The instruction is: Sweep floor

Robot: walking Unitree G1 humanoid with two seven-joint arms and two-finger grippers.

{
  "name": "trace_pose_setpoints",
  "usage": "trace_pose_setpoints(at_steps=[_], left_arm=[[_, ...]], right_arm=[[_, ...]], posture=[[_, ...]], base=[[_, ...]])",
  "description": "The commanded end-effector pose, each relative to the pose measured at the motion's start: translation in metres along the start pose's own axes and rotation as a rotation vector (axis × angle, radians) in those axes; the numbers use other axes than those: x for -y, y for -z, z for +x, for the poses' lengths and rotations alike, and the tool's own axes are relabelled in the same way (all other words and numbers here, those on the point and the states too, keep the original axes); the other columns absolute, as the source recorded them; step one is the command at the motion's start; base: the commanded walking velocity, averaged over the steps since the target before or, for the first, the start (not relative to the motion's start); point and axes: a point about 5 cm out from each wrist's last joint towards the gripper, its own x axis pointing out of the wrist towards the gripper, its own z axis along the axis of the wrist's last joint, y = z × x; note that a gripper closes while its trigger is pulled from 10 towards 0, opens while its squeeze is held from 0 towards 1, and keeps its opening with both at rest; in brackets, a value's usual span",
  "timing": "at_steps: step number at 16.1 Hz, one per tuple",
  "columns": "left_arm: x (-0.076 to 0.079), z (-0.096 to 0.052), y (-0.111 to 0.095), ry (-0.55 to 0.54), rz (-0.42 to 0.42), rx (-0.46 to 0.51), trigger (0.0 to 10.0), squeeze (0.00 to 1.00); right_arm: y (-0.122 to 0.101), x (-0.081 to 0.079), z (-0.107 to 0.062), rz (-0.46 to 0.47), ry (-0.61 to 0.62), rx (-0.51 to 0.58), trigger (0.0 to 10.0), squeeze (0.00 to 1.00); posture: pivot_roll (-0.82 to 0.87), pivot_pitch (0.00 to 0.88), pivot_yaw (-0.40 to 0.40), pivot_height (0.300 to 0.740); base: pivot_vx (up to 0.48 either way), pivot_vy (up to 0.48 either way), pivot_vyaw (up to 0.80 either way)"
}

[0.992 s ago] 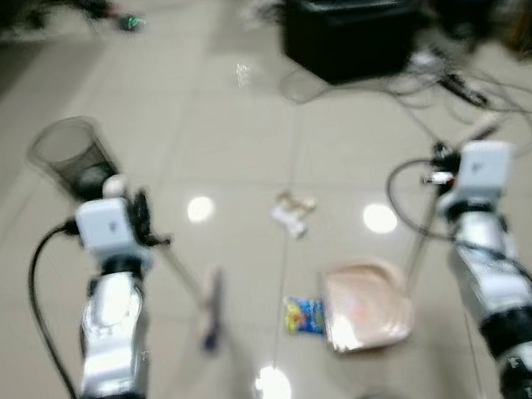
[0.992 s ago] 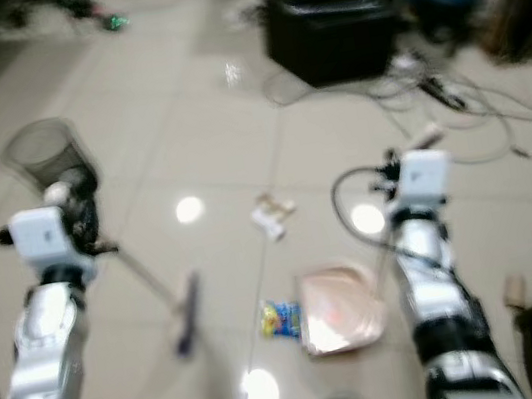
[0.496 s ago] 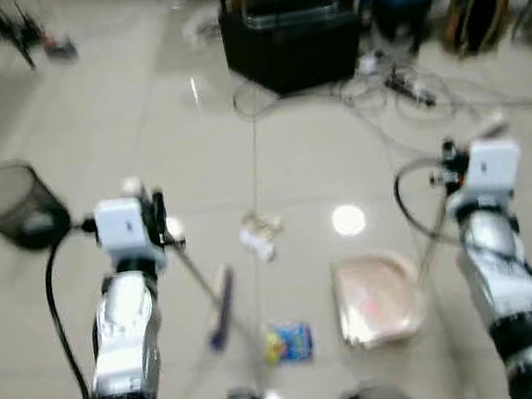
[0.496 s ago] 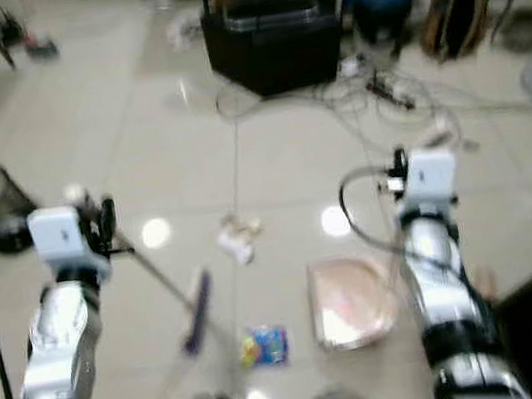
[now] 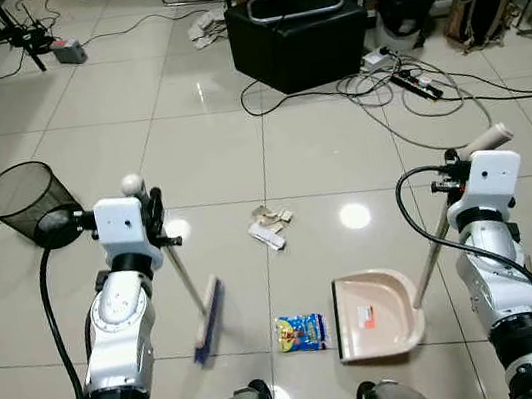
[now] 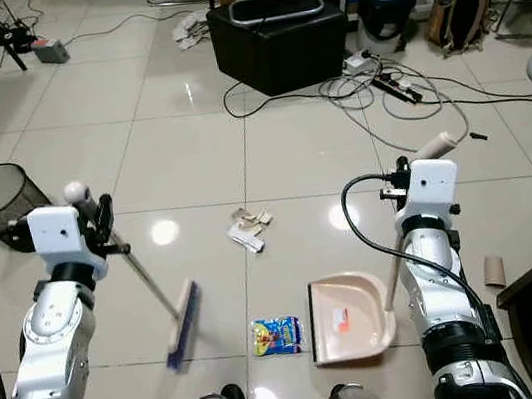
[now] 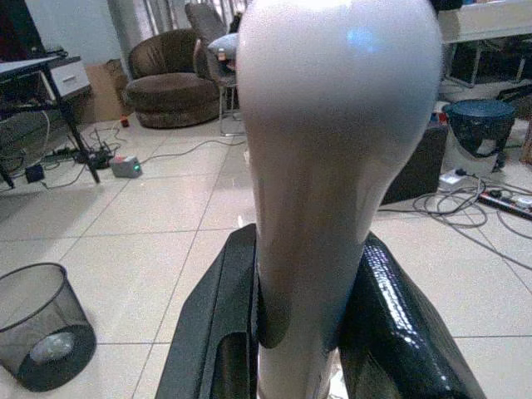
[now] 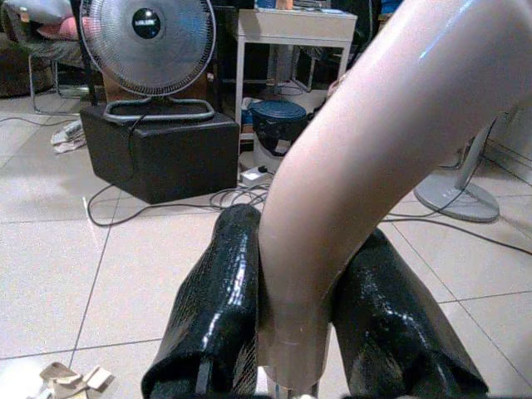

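Open tile ahead of you; clutter at the far side.
Between broom head and dustpan lie a snack packet and paper scraps. Mesh bin crowds your left; cables and black box block the far floor.

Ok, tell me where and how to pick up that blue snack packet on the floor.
Take the snack packet by one of its crimped short edges, coming straight down from above. It lies flat on the tile between the broom head and the dustpan, so there is no raised body to grasp; a thin edge is likely the best purchase. Both grippers are occupied, the left gripper on the broom handle, the right gripper on the dustpan handle.
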Motion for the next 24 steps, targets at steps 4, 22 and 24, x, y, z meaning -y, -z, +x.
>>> trace_pose_setpoints(at_steps=[4, 22, 24], left_arm=[[0.002, 0.002, 0.001, 0.024, 0.009, -0.016, 10.0, 0.00], [0.006, -0.009, 0.022, -0.049, 0.051, 0.080, 10.0, 0.00], [0.008, -0.012, 0.025, -0.050, 0.008, 0.087, 10.0, 0.00]], right_arm=[[0.000, -0.003, 0.003, -0.009, -0.003, -0.014, 10.0, 0.00], [-0.003, -0.042, 0.004, -0.140, -0.110, 0.138, 10.0, 0.00], [0.000, -0.048, 0.000, -0.115, -0.121, 0.135, 10.0, 0.00]], posture=[[-0.01, 0.180, 0.061, 0.740], [-0.01, 0.325, 0.056, 0.740], [0.00, 0.347, 0.047, 0.740]], base=[[0.000, 0.000, 0.00], [0.000, 0.000, 0.00], [0.000, 0.000, 0.00]])
